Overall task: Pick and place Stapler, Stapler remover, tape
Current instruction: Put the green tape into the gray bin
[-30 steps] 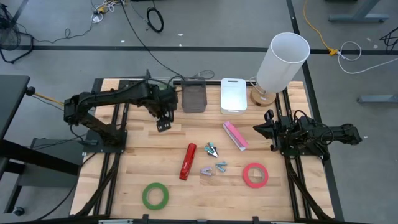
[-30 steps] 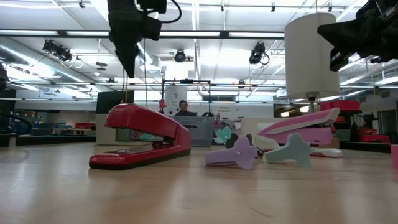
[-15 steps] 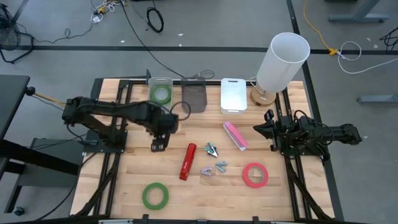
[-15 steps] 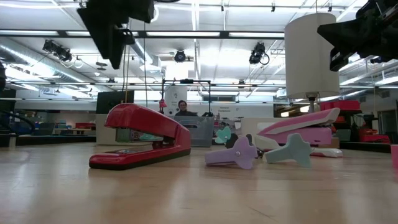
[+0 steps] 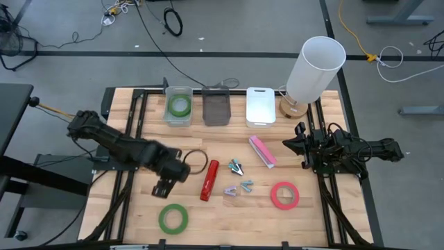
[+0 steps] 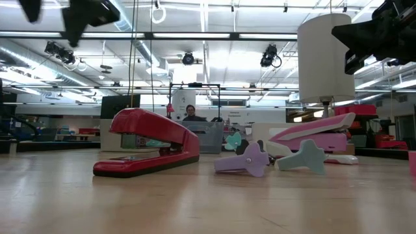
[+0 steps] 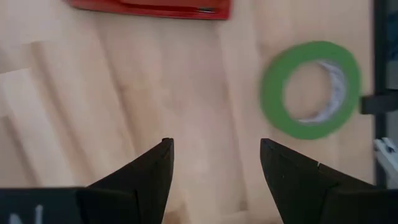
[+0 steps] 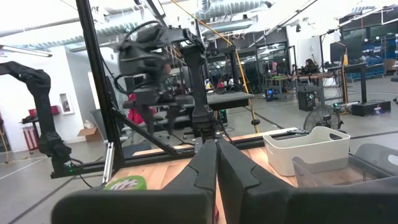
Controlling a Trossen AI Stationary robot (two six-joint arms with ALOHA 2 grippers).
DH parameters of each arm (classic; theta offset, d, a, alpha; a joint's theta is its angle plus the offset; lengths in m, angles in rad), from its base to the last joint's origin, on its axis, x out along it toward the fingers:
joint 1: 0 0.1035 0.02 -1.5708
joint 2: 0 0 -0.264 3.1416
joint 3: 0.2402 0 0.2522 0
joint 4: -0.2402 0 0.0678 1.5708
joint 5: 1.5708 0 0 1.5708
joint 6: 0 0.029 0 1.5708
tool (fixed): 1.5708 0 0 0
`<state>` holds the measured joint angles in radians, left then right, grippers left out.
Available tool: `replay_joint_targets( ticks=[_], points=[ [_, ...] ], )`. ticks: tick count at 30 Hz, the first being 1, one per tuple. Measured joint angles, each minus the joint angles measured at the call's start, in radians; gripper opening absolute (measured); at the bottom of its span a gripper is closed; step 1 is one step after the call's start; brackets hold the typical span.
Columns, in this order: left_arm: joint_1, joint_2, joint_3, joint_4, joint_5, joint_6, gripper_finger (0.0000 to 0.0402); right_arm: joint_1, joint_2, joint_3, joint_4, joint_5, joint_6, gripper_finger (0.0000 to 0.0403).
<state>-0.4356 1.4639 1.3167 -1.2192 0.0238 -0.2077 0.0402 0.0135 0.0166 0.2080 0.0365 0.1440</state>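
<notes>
One green tape (image 5: 179,106) now sits in the clear bin (image 5: 168,116). My left gripper (image 5: 164,187) has swung toward the table's front, fingers spread, empty; second green tape (image 5: 173,218) just ahead. Right gripper (image 5: 300,145) parked, pressed shut.

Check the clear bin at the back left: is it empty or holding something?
Holding something: one green tape roll lies flat inside the clear bin. The other green roll and the red-pink roll lie out on the table.

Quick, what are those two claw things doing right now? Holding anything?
Left tool: open, holding nothing, above the table near the green tape.
Right tool: closed, holding nothing, waiting at the table's right edge.
</notes>
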Motion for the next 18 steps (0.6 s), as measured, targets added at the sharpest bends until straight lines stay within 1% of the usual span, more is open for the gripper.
replay_joint_targets(
  ticks=[7, 13, 18],
  points=[
    [-0.145, 0.002, 0.0, 0.052, -0.001, -0.151, 0.0243, 0.0, 0.0, 0.0, 0.0, 0.0, 0.0, 0.0016],
    [-0.231, 0.038, 0.001, 0.083, -0.055, -0.206, 0.0243, 0.0, 0.0, 0.0, 0.0, 0.0, 0.0, 0.0016],
    [-0.272, 0.079, 0.001, 0.116, -0.094, -0.234, 0.0243, 0.0, 0.0, 0.0, 0.0, 0.0, 0.0, 0.0016]
  ],
)
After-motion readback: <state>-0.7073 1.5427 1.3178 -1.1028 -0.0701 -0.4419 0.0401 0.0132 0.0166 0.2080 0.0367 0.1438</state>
